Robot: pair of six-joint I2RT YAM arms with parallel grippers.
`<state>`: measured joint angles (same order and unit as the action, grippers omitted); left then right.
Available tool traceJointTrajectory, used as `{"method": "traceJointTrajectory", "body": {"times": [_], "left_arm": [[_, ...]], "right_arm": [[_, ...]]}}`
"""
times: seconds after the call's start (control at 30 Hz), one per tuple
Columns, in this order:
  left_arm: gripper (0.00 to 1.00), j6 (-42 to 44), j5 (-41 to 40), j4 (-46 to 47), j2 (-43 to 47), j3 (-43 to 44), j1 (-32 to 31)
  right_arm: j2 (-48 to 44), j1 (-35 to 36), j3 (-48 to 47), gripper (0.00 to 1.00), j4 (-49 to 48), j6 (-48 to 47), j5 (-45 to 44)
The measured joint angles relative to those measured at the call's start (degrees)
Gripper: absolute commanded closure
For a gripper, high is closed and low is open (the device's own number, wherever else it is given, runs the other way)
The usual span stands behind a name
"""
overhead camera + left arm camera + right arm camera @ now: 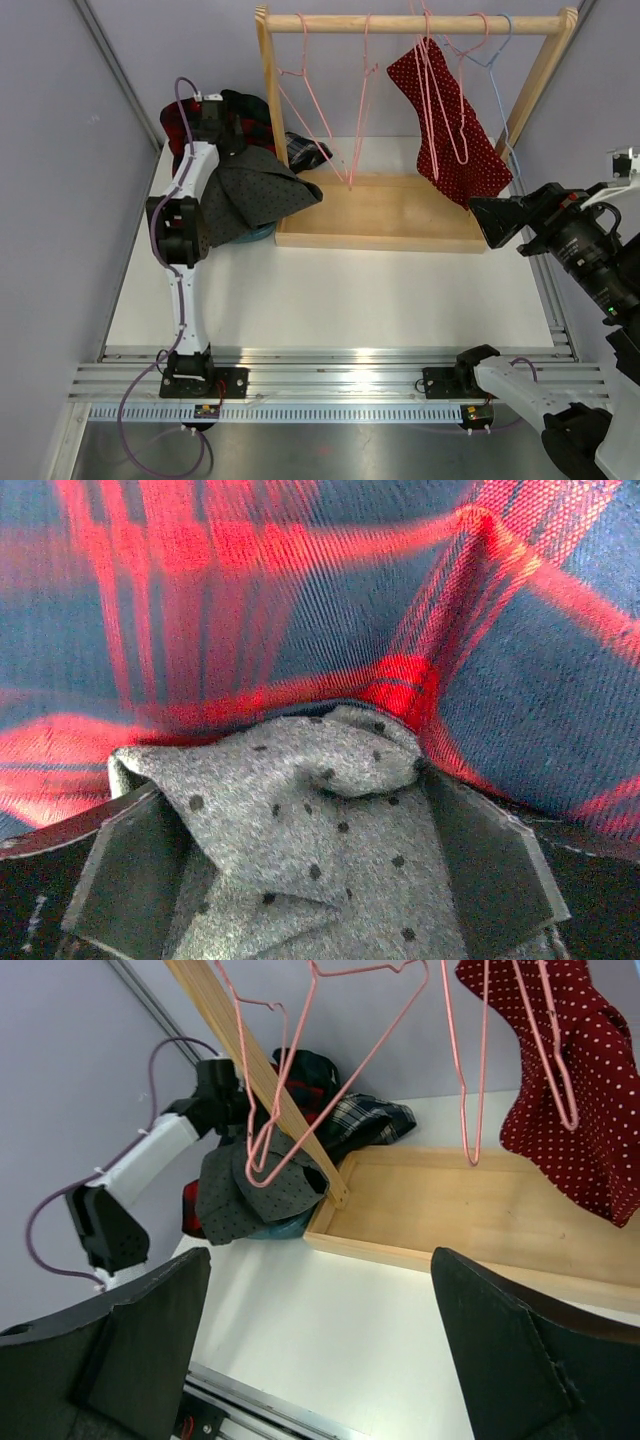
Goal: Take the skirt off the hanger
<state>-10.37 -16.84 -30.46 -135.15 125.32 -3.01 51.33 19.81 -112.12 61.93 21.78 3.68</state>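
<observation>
A red polka-dot skirt [450,140] hangs lengthwise down from a pink wire hanger [432,88] at the right end of the wooden rack's rail [415,22], above the rack's tray. The right end effector [488,222], fingers spread wide and empty, sits just beside the skirt's lower hem, so the skirt lies ahead of it and upward, making this the nearer arm. The left end effector [315,820] is well apart, over a clothes pile [250,115], fingers spread around loose grey dotted fabric [255,190].

Grey dotted skirt [255,195] crumpled on clothes pile [240,115], red polka-dot skirt [482,165] hanging on pink hanger [432,110].
</observation>
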Motion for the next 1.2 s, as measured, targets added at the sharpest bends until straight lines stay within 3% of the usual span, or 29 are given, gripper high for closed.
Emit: {"method": "traceJointTrajectory", "body": {"times": [0.3, 0.63, 0.8, 0.87, 1.2], "left_arm": [[0.01, -2.67, -0.42, -3.61, 13.99, -4.63, 0.83], [0.01, -3.41, -2.05, 1.11, 54.49, -29.53, -0.09], [0.01, -4.48, -1.25, 2.99, 72.37, -47.36, -1.53], [0.01, -4.94, -0.44, 2.58, 78.09, -54.16, -1.95], [0.01, -6.19, 2.16, -5.33, 88.78, -70.75, -5.01]], "right_arm": [[4.52, 0.0, 0.79, 0.01, 0.94, -3.34, -6.03], [13.16, 0.0, -6.27, 0.01, -0.28, -7.78, -19.3], [18.93, 0.0, -12.11, 0.0, -0.87, -8.26, -23.19], [21.51, 0.0, -14.49, 0.06, -0.87, -8.87, -24.55], [32.54, -5.75, -20.96, 0.18, -1.33, -11.54, -27.96]]}}
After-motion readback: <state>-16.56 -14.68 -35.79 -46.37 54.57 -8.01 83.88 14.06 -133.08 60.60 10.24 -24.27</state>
